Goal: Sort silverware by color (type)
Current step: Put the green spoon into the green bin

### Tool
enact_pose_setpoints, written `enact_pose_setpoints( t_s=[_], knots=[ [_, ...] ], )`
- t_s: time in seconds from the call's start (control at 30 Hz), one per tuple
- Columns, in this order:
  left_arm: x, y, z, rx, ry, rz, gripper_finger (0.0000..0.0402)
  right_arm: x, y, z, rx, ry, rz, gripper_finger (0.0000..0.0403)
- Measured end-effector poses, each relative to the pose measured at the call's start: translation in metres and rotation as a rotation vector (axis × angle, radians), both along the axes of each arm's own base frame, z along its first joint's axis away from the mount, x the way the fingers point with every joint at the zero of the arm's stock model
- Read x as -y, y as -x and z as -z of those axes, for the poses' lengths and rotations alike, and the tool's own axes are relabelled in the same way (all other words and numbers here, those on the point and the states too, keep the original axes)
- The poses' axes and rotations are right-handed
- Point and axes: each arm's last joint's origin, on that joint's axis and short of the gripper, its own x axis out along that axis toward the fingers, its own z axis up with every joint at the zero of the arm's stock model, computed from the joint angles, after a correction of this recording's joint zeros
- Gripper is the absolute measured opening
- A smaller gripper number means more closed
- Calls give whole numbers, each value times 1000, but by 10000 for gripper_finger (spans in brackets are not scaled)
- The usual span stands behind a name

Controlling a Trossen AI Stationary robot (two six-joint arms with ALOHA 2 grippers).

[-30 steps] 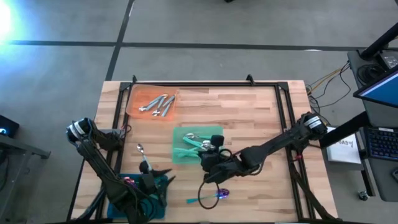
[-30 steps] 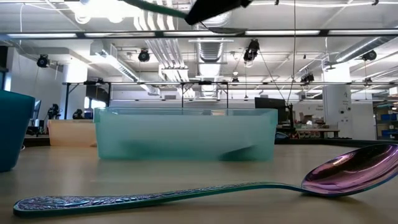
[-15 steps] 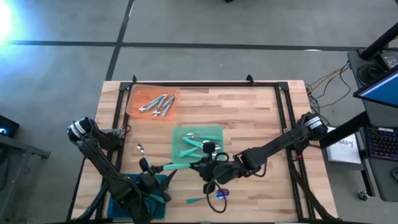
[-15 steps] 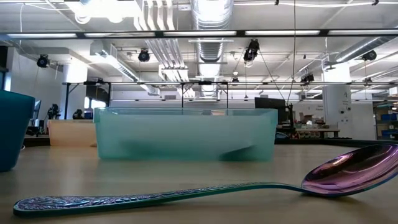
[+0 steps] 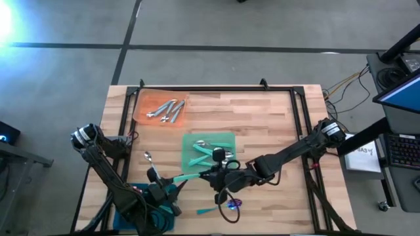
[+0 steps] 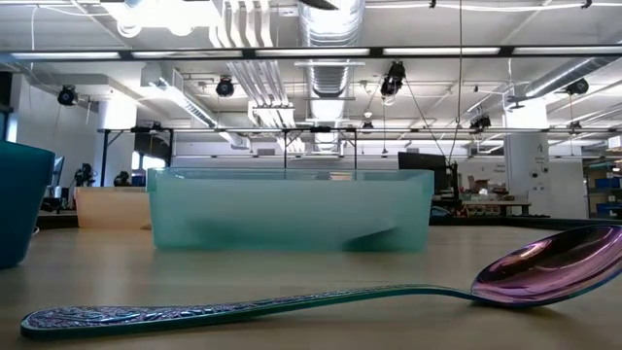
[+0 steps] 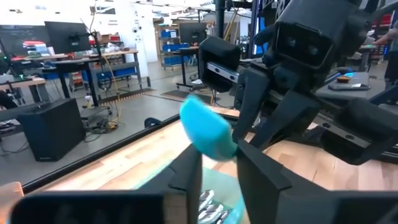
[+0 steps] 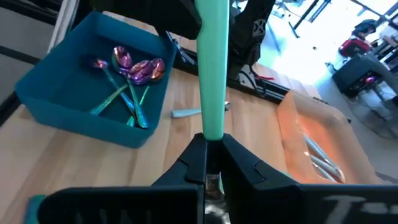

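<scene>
A teal-handled utensil (image 5: pixel 191 175) hangs level in the air between my two grippers, above the wood between the blue bin (image 5: pixel 172 204) and the green tray (image 5: pixel 207 152). My right gripper (image 5: pixel 214 174) is shut on its head end, and the head is hidden between the fingers. My left gripper (image 5: pixel 173 181) is closing on the other end of the handle. The bin holds purple-headed spoons (image 8: pixel 134 71). One purple-headed spoon (image 5: pixel 226 206) (image 6: pixel 544 267) lies flat on the table. All-silver pieces (image 5: pixel 165 109) lie in the orange tray. My left gripper has the free end of the teal handle (image 7: pixel 214 140) between its two partly open fingers (image 7: pixel 189 171), coming level from the table's left and along the handle. The utensil is lifted clear of the table. My right gripper pinches the handle near the head end (image 8: pixel 211 127) between its two fingers (image 8: pixel 194 163), level from the table's right and in line with the handle. The utensil sticks straight out toward my left gripper, clear of the table.
A small silver spoon (image 5: pixel 148 157) lies on the wood left of the green tray. Several teal-handled pieces (image 5: pixel 209 152) lie in that tray. The orange tray (image 5: pixel 141 105) sits at the far left. Bare wood stretches across the table's right half.
My right gripper carried the teal-handled utensil from the near edge of the green tray toward the table's left, until the handle's free end reached my left gripper. In the last half second both arms stayed almost still.
</scene>
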Motion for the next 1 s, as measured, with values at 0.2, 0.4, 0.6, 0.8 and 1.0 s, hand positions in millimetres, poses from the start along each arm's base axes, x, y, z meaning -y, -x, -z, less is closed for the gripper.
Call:
enact_pose_setpoints(
  t_s=[0.2,0.4,0.6,0.8,1.0],
  knots=[
    [-1,0,0,17,0,-10,34,-1,1,1,-9,5,-18,6],
    [-2,-1,0,17,6,-12,33,-1,1,1,-9,10,-17,4],
    [-3,-3,1,-16,40,7,48,0,0,0,-9,24,-22,6],
    [-3,-4,2,-37,53,19,91,2,-2,-1,10,18,-24,6],
    [-6,-7,1,-23,49,-1,134,2,-2,-1,10,17,-26,8]
  ],
)
